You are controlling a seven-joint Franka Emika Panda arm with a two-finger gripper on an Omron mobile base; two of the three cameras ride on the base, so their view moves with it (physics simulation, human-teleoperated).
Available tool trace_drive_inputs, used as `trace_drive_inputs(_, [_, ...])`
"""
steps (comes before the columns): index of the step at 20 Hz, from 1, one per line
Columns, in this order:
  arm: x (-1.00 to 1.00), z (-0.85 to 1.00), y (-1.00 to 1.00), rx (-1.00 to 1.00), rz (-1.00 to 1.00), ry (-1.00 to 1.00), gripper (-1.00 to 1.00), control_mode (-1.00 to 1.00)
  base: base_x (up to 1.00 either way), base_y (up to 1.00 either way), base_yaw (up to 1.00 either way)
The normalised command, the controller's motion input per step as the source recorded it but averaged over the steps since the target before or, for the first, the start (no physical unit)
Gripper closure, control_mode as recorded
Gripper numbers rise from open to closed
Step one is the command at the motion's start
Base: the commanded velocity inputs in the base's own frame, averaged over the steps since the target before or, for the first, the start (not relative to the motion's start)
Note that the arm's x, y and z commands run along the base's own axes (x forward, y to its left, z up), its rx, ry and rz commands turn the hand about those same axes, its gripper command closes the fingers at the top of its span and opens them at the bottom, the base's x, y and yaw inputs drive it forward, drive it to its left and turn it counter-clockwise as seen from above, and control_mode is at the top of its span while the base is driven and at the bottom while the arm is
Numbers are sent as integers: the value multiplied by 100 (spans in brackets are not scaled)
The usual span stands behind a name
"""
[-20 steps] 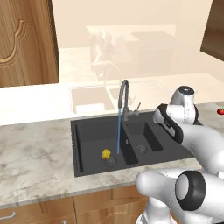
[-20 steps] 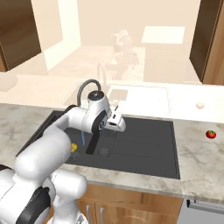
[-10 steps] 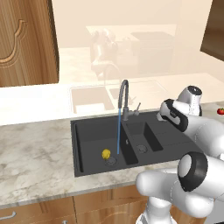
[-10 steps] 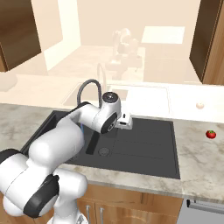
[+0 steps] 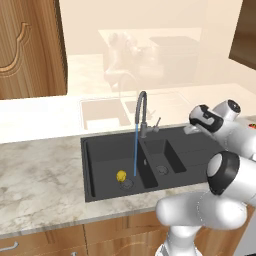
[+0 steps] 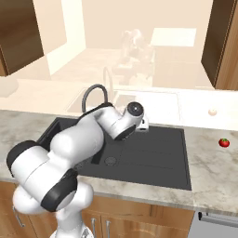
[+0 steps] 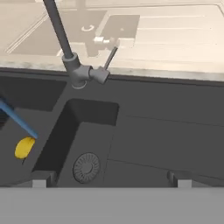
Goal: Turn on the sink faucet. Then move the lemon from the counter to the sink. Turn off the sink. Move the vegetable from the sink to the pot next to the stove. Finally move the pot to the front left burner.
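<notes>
Hand view: the tool (image 7: 109, 178) hung above the black sink (image 7: 166, 131), its two finger tips spread wide apart and gripping nothing. Ahead stood the sink faucet (image 7: 72, 65), its side lever tilted up and away. A blue stream of water (image 5: 135, 150) fell from the spout into the larger basin, where the lemon (image 5: 121, 175) lay just beside the drain (image 5: 127, 183). The smaller basin (image 7: 83, 140) showed a round metal drain. A red tomato (image 6: 224, 142) rested on the marbled bench (image 6: 209, 162), well apart from the sink.
</notes>
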Motion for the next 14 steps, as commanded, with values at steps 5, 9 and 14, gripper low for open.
trace_drive_inputs(5, [34, 0, -1, 2, 24, -23, -100, -100, 0, 0, 0])
trace_drive_inputs(9, [37, 0, 0, 1, 25, -20, -100, -100, 0, 0, 0])
trace_drive_inputs(14, [42, 0, 0, 0, 27, -6, -100, -100, 0, 0, 0])
